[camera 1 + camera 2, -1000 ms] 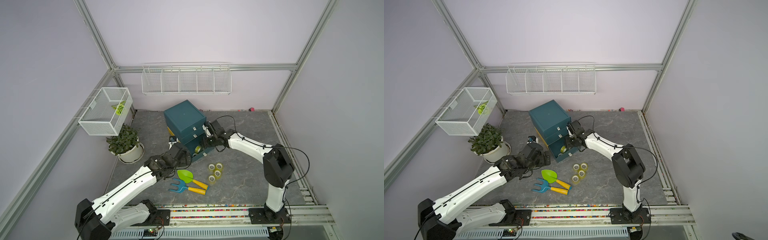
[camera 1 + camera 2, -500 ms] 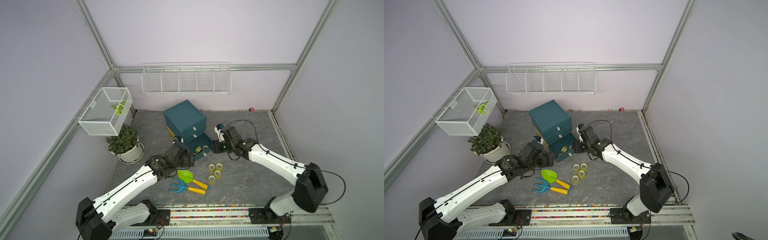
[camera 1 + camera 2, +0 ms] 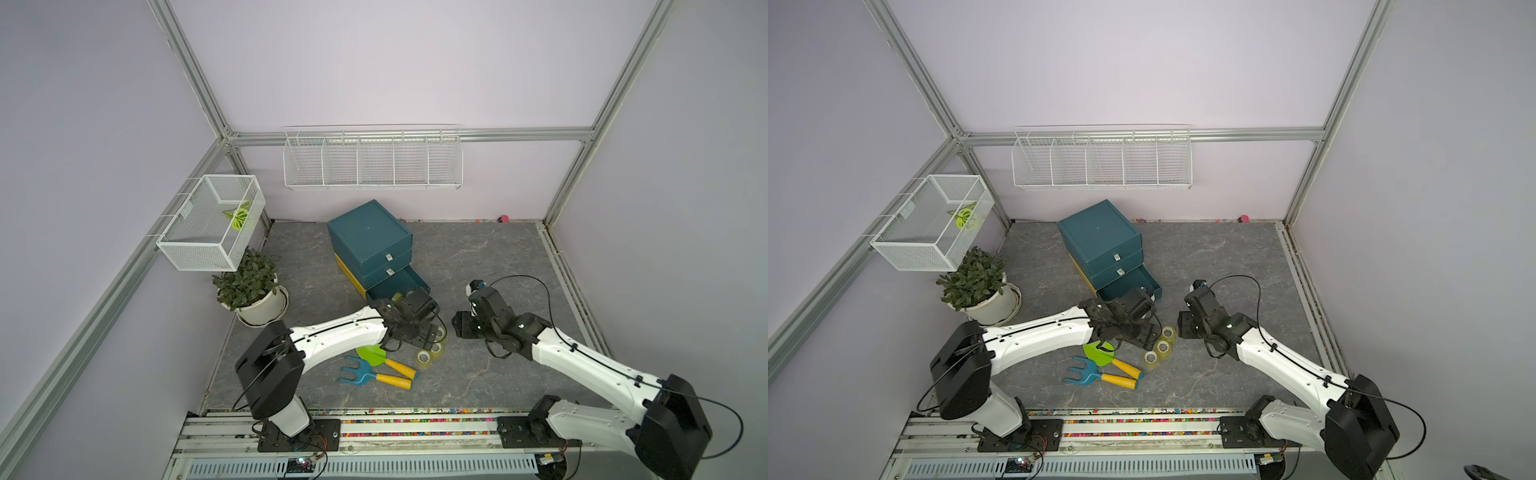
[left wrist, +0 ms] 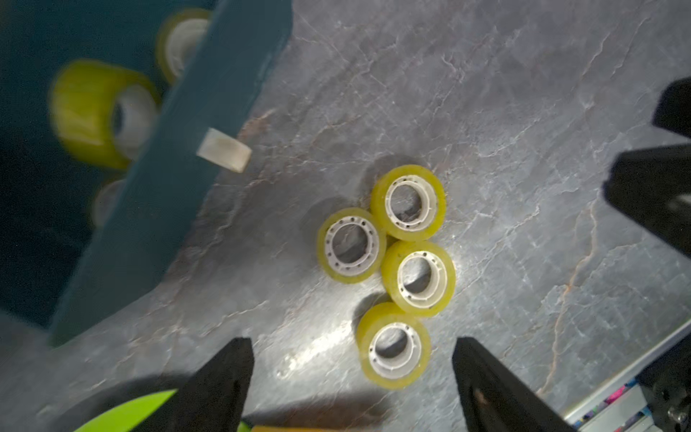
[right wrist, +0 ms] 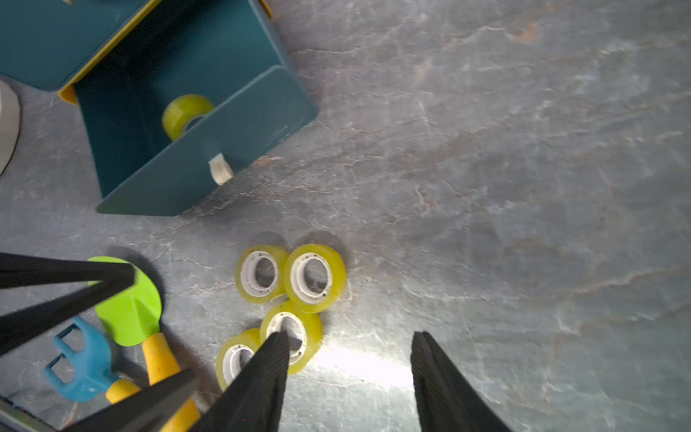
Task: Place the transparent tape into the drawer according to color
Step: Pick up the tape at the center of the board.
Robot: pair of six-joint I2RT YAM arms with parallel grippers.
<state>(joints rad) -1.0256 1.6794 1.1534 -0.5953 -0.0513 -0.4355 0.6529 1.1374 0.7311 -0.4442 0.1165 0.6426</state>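
Several yellow-green rolls of transparent tape (image 4: 418, 278) lie bunched on the grey floor, also seen in both top views (image 3: 424, 358) (image 3: 1151, 358) and the right wrist view (image 5: 314, 276). The teal cabinet's bottom drawer (image 3: 409, 282) (image 5: 194, 149) stands pulled out. Three yellow-green rolls (image 4: 101, 112) (image 5: 185, 112) lie inside it. My left gripper (image 4: 351, 348) (image 3: 419, 336) hovers open over the bunch, and the nearest roll (image 4: 394, 346) shows between its fingers. My right gripper (image 5: 350, 336) (image 3: 461, 330) is open and empty just right of the rolls.
A green toy shovel (image 3: 374, 355) and a blue toy rake (image 3: 359, 372) lie beside the rolls under the left arm. The two upper drawers of the cabinet (image 3: 370, 237) are shut. A potted plant (image 3: 253, 291) and a wire basket (image 3: 212, 224) stand at the left.
My right arm has drawn back from the drawer toward the front right. My left gripper has swung right, over the tape bunch, and its jaws have narrowed a little.
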